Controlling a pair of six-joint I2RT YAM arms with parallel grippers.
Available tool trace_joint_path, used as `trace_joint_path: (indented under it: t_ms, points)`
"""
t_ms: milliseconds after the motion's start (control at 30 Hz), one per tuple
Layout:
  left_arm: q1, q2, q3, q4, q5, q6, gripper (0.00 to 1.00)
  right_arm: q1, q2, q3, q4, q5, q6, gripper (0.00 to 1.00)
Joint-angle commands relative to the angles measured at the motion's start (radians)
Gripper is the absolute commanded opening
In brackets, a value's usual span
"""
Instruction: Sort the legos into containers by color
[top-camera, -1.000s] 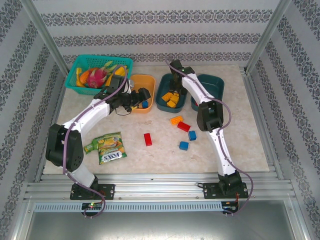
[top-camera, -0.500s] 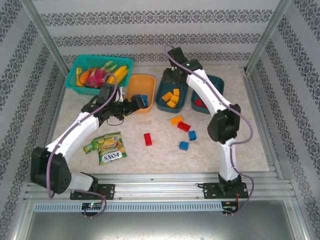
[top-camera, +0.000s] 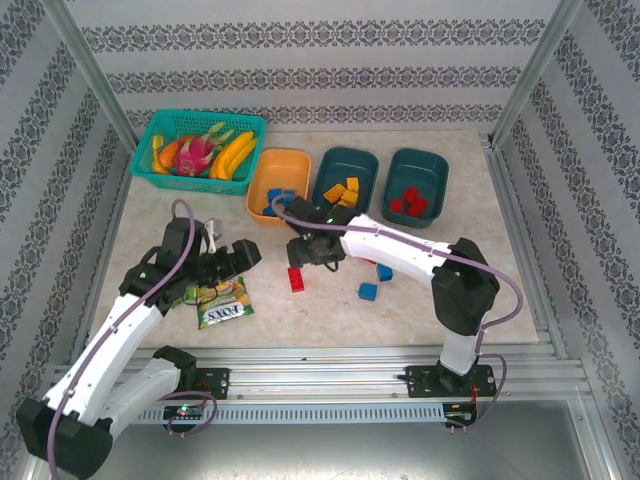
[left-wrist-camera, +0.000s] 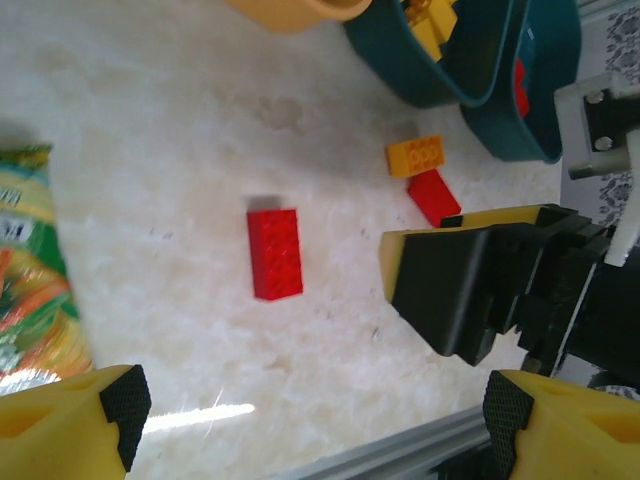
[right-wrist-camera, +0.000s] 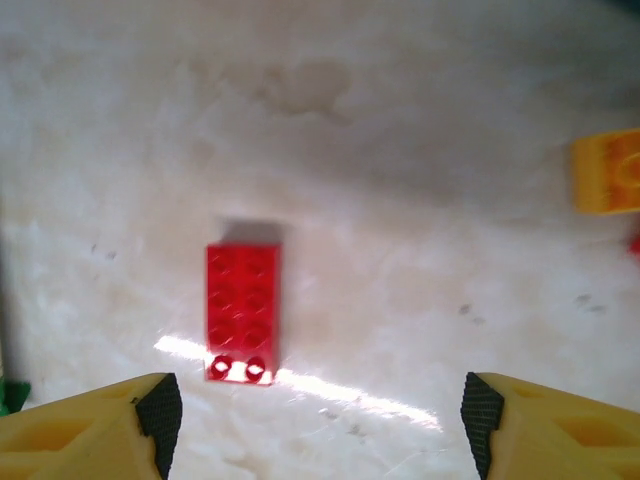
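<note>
Red lego (right-wrist-camera: 243, 313) lies flat on the table (right-wrist-camera: 400, 120) just ahead of my right gripper (right-wrist-camera: 320, 415), spread and empty; left gripper (left-wrist-camera: 310, 400) gapes too. Overhead adds the tubs (top-camera: 416, 153); up close, a yellow lego (right-wrist-camera: 610, 172) is cut off.

The right hand (top-camera: 306, 250) has left the middle teal tub (top-camera: 328, 170) and now hangs over the lone red brick (top-camera: 296, 279) on the worktop (top-camera: 480, 215), its fingers spread wider than before. The left hand (top-camera: 240, 257) has drawn back from the orange tub (top-camera: 262, 170) to above the snack packet (top-camera: 222, 302).
</note>
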Motion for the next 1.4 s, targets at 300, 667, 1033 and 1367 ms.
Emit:
trace_joint_path:
  t_ms: [300,667,1033,1367]
  points:
    - [0.010,-0.188,-0.060,-0.167,-0.013,-0.041,0.88,0.062,0.249,0.080,0.011,0.036,0.054,0.70]
    - [0.010,-0.211,-0.060,-0.176,-0.011,-0.050,0.87,0.058,0.327,0.147,0.018,0.025,0.043,0.30]
    - [-0.007,-0.037,0.013,0.053,0.121,-0.041,0.87,-0.098,0.000,0.053,-0.008,0.091,-0.007,0.15]
    - [-0.163,0.438,0.277,0.369,0.075,-0.055,0.88,-0.582,-0.087,0.083,0.008,-0.029,-0.135,0.15]
